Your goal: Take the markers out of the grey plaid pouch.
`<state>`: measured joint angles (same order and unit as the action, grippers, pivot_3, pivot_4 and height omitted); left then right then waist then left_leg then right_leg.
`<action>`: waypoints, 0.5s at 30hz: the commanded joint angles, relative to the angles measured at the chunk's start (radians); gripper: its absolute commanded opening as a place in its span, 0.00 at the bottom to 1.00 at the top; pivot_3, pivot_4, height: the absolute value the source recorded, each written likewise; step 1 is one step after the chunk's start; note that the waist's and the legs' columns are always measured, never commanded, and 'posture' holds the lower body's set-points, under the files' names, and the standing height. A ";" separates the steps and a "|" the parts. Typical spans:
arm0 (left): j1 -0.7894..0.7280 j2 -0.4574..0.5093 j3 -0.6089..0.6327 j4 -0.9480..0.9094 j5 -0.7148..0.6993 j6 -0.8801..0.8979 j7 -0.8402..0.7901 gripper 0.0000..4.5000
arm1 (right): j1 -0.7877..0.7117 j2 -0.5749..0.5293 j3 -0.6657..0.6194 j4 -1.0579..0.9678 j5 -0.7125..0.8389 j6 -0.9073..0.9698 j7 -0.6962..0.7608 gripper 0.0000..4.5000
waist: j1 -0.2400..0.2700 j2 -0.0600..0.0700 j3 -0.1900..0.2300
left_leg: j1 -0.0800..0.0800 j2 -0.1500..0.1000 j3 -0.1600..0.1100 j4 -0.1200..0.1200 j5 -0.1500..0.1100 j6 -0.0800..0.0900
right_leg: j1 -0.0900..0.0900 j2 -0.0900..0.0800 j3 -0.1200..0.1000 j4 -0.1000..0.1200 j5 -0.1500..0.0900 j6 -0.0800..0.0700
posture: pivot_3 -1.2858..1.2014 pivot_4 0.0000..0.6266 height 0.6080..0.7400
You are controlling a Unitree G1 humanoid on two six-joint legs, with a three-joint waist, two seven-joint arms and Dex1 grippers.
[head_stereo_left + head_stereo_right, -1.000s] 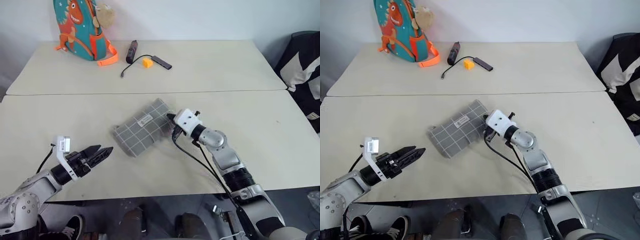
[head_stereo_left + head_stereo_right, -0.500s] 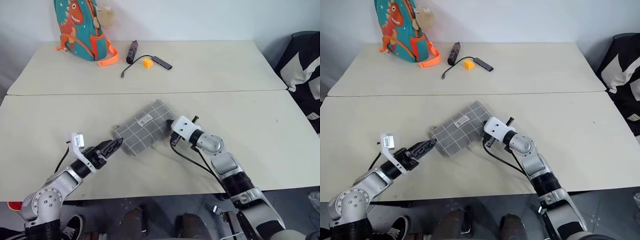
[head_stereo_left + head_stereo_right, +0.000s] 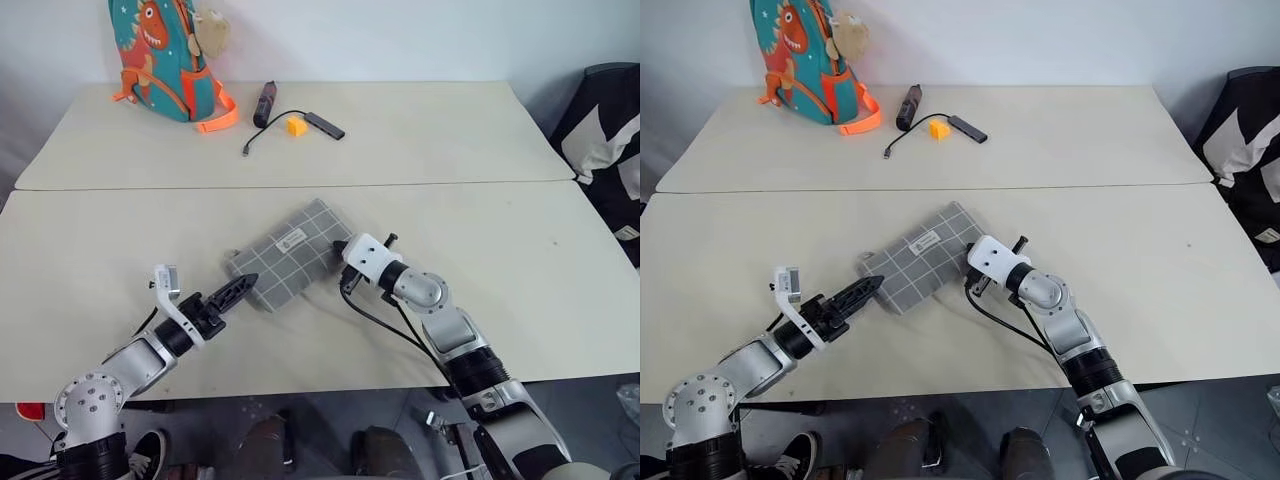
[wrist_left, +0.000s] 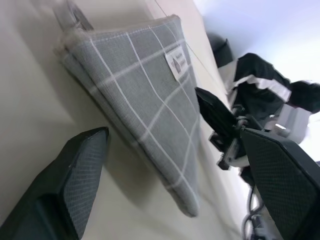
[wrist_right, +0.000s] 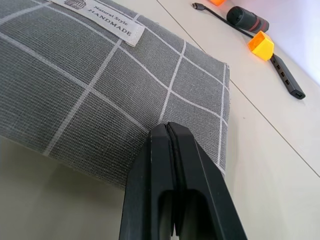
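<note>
- the grey plaid pouch lies flat and slanted on the near surface, label up, between the two arms; no markers can be seen, so by my reading they are inside and the pouch looks closed.
- the right gripper has its jaws pressed together with the tips at the pouch's right end; the right wrist view has them against the fabric edge, but whether they pinch cloth or only press on it i cannot tell.
- the left gripper has its jaws spread wide and points at the pouch's near left corner, just short of it; in the left wrist view the corner sits between the two fingers and the small tab is at the far left corner.
- risk: if the right jaws only rest on the fabric, a pull from the left would drag the whole pouch along the surface instead of opening it.
- risk: the left jaws could close on plain cloth rather than the tab or zipper pull, so nothing opens and the pouch just bunches up.
- risk: lifting the pouch by one end once open could spill the markers, and they could roll off the near edge.
- the backpack, the cable and the orange block lie well apart on the far surface and pose no hazard.
</note>
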<state>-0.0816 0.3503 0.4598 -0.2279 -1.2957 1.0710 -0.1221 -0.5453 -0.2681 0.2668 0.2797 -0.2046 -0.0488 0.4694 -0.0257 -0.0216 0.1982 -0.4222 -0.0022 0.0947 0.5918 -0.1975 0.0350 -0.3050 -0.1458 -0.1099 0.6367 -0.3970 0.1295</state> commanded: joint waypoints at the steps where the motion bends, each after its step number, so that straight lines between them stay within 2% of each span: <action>1: -0.028 -0.009 -0.019 0.030 0.004 -0.022 0.027 1.00 | -0.006 -0.003 -0.013 -0.037 0.015 -0.004 0.008 0.01 | 0.002 0.000 0.000 | 0.000 0.000 0.000 0.000 0.000 0.000 | 0.000 0.000 0.000 0.000 0.000 0.000 | 0.52 0.24 1.00; 8: -0.105 -0.025 -0.008 0.139 -0.028 -0.033 0.063 1.00 | -0.008 -0.015 -0.024 -0.045 0.019 0.003 0.014 0.01 | 0.001 0.000 0.000 | 0.000 0.000 0.000 0.000 0.000 0.000 | 0.000 0.004 0.000 0.000 0.000 0.000 | 0.52 0.24 1.00; 11: -0.092 -0.027 -0.049 0.123 -0.048 0.015 0.065 1.00 | -0.013 -0.018 -0.029 -0.049 0.022 0.007 0.011 0.01 | 0.000 0.000 0.000 | 0.000 0.000 0.000 0.000 0.000 0.000 | 0.000 0.004 0.000 0.000 0.000 0.000 | 0.52 0.24 1.00; 12: -0.089 -0.026 -0.055 0.119 -0.053 0.022 0.068 0.91 | -0.014 -0.017 -0.030 -0.050 0.022 0.008 0.010 0.00 | 0.000 0.000 0.000 | 0.000 0.000 0.000 0.000 0.000 0.000 | 0.000 0.004 0.000 0.000 0.000 0.000 | 0.52 0.24 1.00; 15: -0.094 -0.058 -0.041 0.116 -0.096 0.002 0.112 0.75 | -0.014 -0.017 -0.030 -0.051 0.022 0.008 0.008 0.00 | 0.001 0.000 0.000 | 0.000 0.000 0.000 0.000 0.000 0.000 | 0.000 0.004 0.000 -0.001 0.000 0.000 | 0.52 0.24 1.00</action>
<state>-0.1839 0.3004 0.4253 -0.1058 -1.3570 1.0676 -0.0258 -0.5455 -0.2799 0.2594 0.2759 -0.1934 -0.0394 0.4784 -0.0246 -0.0217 0.1982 -0.4226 -0.0020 0.0946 0.5919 -0.1973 0.0349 -0.3048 -0.1425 -0.1097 0.6357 -0.3970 0.1295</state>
